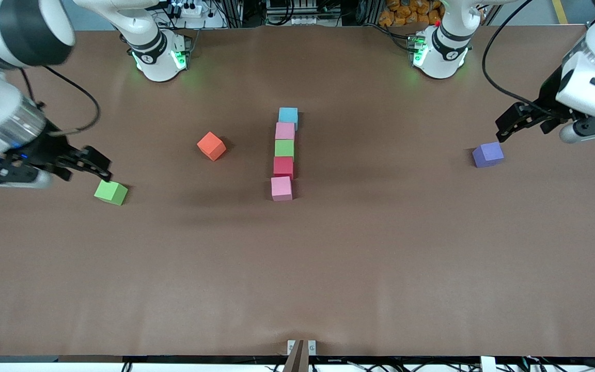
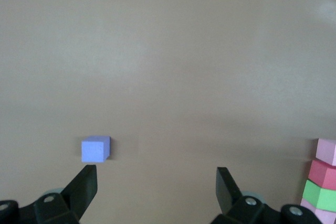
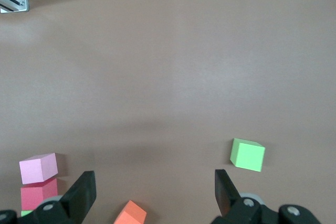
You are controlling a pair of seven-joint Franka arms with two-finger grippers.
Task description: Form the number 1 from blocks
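Note:
Five blocks form a straight column at the table's middle: light blue [image 1: 288, 114] farthest from the front camera, then pink [image 1: 285, 130], green [image 1: 284, 148], red [image 1: 283, 166] and a second pink [image 1: 281, 188] nearest. The orange block [image 1: 211, 145] lies loose beside the column toward the right arm's end, and a second green block [image 1: 111, 192] [image 3: 247, 155] lies farther that way. The purple block [image 1: 487, 154] [image 2: 95, 149] sits alone toward the left arm's end. My left gripper [image 1: 509, 126] [image 2: 156, 187] hangs open high above the table. My right gripper [image 1: 96, 166] [image 3: 153, 192] is open high above the table.
The brown table [image 1: 380, 258] is bare around the blocks. Both arm bases [image 1: 158, 54] stand along the edge farthest from the front camera. A small mount [image 1: 301, 349] sits at the nearest edge.

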